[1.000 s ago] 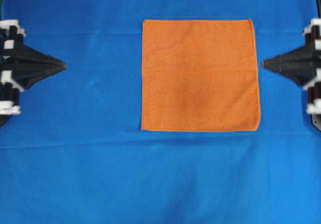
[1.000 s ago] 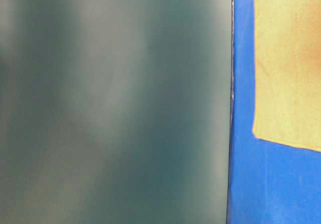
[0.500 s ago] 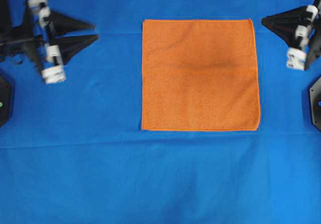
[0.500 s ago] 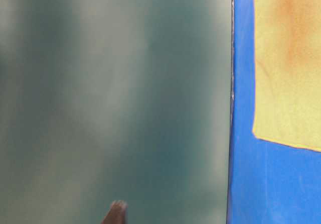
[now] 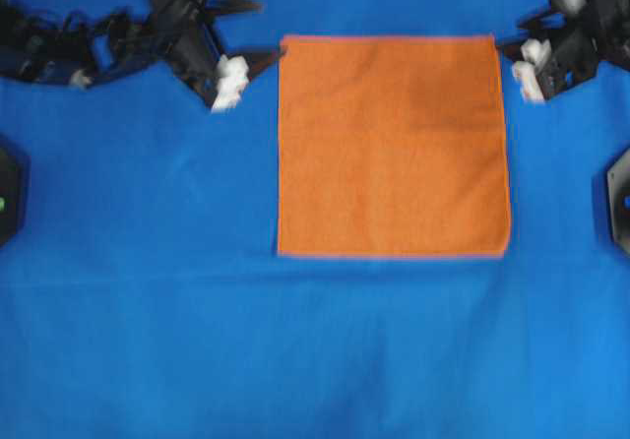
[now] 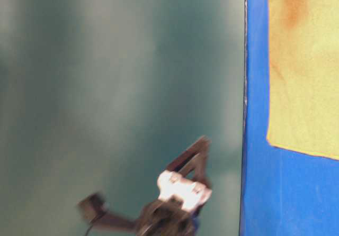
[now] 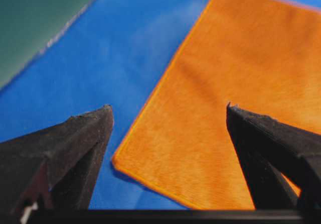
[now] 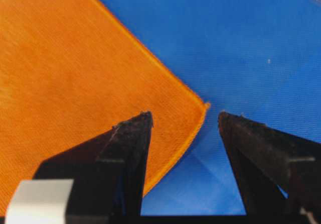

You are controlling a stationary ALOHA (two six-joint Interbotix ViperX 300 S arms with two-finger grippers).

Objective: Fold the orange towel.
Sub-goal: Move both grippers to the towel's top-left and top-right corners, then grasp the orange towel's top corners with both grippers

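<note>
The orange towel (image 5: 394, 144) lies flat and square on the blue cloth. My left gripper (image 5: 268, 31) is open at its far left corner. In the left wrist view, the left gripper (image 7: 168, 108) straddles that corner of the towel (image 7: 241, 58) with nothing held. My right gripper (image 5: 512, 37) is open at the far right corner. In the right wrist view, the right gripper (image 8: 184, 114) has that corner of the towel (image 8: 75, 68) between its fingertips, and it is not pinched. At table level the towel (image 6: 304, 66) looks yellowish.
The blue cloth (image 5: 295, 341) covers the whole table. Its far edge (image 7: 60, 35) meets a green backdrop just beyond the left gripper. Black arm bases sit at the left edge (image 5: 8, 203) and the right edge (image 5: 620, 198).
Both grippers went from shut to open. They moved from the mid-sides of the table down and inward to the towel's far corners. The towel has not moved.
</note>
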